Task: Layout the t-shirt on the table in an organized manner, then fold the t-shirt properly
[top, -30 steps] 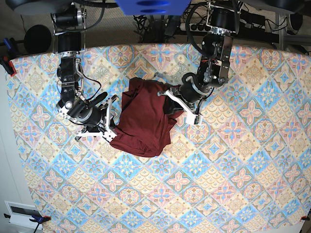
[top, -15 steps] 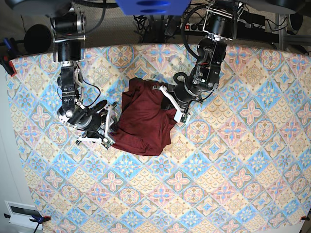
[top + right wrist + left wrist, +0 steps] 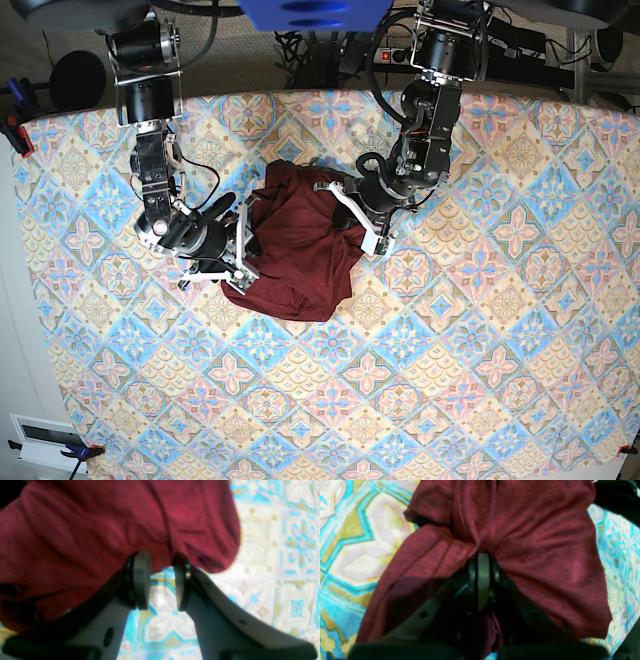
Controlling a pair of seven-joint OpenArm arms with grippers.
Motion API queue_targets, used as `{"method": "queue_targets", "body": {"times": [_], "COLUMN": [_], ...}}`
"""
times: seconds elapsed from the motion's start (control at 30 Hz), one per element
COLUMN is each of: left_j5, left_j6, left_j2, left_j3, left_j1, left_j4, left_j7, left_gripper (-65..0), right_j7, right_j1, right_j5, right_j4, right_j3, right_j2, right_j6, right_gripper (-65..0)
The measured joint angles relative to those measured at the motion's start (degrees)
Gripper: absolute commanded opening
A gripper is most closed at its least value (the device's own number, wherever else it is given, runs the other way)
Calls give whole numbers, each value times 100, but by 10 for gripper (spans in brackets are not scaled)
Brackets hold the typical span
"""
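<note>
The dark red t-shirt (image 3: pixel 300 255) lies bunched in a rumpled heap near the middle of the patterned table (image 3: pixel 480 330). My left gripper (image 3: pixel 350 215) sits at the heap's right edge. In the left wrist view that gripper (image 3: pixel 480 557) is shut, and folds of the t-shirt (image 3: pixel 545 542) gather into its tips. My right gripper (image 3: pixel 243 250) is at the heap's left edge. The right wrist view shows the right gripper (image 3: pixel 162 580) open with only table (image 3: pixel 275 555) between the pads (image 3: pixel 142 580). The t-shirt's (image 3: pixel 75 530) hem hangs just past the tips.
Cables and a power strip (image 3: pixel 400 55) lie beyond the table's far edge. A black round object (image 3: pixel 75 80) sits off the far left corner, and a white box (image 3: pixel 40 440) off the near left. Patterned cloth stretches wide to the right and front of the heap.
My right gripper has opened and shifted right against the heap's left edge. My left gripper has stayed shut and come slightly lower, leaving the heap about as wide.
</note>
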Motion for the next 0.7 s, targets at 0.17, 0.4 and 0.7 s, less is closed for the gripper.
{"method": "queue_targets", "body": {"times": [0.17, 0.4, 0.7], "left_j5": [0, -2, -2], "left_j6": [2, 4, 2], "left_j2": [9, 9, 11], "left_j3": [-15, -15, -15], "left_j1": [13, 17, 15], "left_j4": [0, 0, 0], "left_j7": [-7, -17, -20], "left_gripper": [-645, -645, -646], "right_j7": [101, 321, 651], "right_j1": [212, 304, 872], "right_j5": [-20, -17, -2], "right_j4": [-479, -529, -669], "right_j3": [-11, -11, -11], "right_j2": [13, 13, 26], "right_j6": [0, -4, -42], "right_gripper": [-489, -490, -492]}}
